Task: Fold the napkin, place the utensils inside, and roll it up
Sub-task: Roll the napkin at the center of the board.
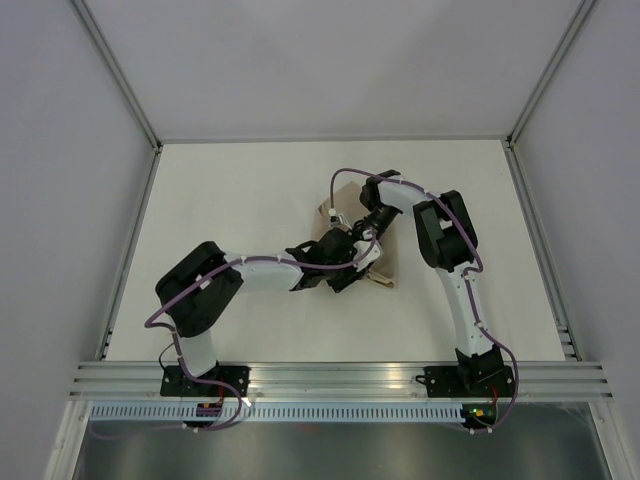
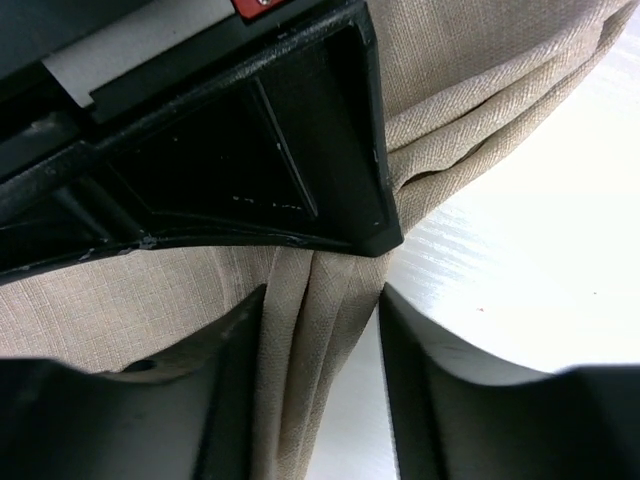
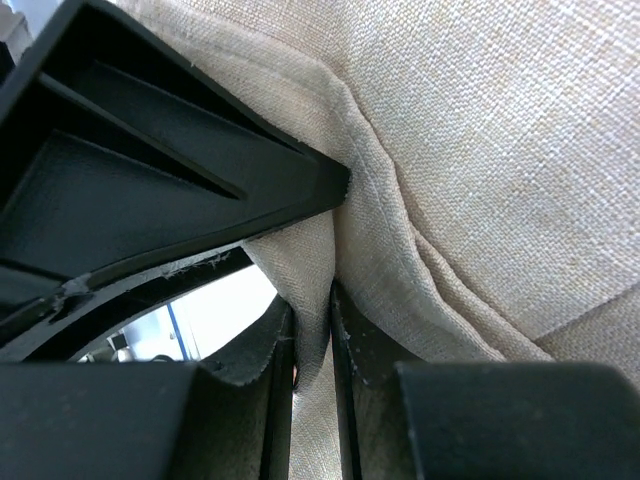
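Observation:
The tan napkin (image 1: 384,262) lies bunched at the middle of the table, mostly under both grippers. My left gripper (image 1: 345,262) reaches it from the left. In the left wrist view (image 2: 322,300) its jaws are apart, with hanging folds of the napkin (image 2: 300,350) between them and a gap of table showing by the right finger. My right gripper (image 1: 362,235) comes from the right. In the right wrist view (image 3: 312,310) its jaws are pinched on a thin fold of the napkin (image 3: 500,150). No utensils show in any view.
The two grippers are nearly touching; each wrist view shows the other's black body (image 2: 250,150) close above its own fingers (image 3: 150,170). White table (image 1: 230,200) lies all around, with metal rails (image 1: 130,250) at the sides and a bar (image 1: 340,378) at the near edge.

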You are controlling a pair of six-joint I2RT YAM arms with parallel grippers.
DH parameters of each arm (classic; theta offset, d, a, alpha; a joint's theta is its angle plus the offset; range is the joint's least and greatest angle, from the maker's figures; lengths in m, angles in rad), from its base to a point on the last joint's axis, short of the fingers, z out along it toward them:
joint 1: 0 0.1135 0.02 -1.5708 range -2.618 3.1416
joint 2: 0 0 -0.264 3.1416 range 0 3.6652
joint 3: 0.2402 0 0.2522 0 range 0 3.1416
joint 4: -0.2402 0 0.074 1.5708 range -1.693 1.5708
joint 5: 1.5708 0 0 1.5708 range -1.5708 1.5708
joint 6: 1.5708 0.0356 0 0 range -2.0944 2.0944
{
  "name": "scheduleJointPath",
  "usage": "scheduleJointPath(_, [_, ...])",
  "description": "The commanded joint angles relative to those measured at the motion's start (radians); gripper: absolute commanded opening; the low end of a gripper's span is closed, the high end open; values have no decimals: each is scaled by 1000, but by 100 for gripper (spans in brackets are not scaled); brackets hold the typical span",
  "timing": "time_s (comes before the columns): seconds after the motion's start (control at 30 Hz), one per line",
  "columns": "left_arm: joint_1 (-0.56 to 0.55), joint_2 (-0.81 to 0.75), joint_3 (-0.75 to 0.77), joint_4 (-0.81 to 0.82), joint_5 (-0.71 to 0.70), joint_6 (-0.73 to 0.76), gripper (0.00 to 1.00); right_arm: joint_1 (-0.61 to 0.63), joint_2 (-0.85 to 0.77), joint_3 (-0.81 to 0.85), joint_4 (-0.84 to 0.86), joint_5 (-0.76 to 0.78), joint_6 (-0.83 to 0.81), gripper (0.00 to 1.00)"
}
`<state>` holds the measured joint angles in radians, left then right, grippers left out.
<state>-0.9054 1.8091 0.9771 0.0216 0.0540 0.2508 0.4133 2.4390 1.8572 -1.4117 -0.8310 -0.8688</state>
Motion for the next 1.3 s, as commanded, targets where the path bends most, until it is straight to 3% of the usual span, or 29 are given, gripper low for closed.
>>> scheduleJointPath(0.0, [-9, 27, 41, -49, 0, 38, 49, -24, 61, 16, 89, 138, -87, 21])
scheduleJointPath(0.1, [-10, 29, 46, -60, 3, 39, 45, -27, 58, 17, 86, 147, -90, 21])
scheduleJointPath(0.27, [-12, 45, 57, -83, 17, 30, 25, -31, 57, 19, 94, 150, -84, 22])
scheduleJointPath(0.4, [-12, 45, 61, -106, 29, 18, 8, -34, 28, 5, 135, 142, -49, 30])
scheduleJointPath(0.5, [-12, 47, 63, -115, 40, 10, 2, -36, -18, -29, 194, 136, 0, 37])
scheduleJointPath(0.8, [-4, 78, 64, -120, 96, -54, 2, -62, -230, -214, 436, 158, 166, 61])
scheduleJointPath(1.03, [31, 90, 60, -95, 237, -104, 2, -140, -351, -360, 658, 170, 284, 64])
scheduleJointPath(1.27, [83, 108, 46, -78, 374, -136, 2, -244, -492, -513, 789, 150, 246, 65])
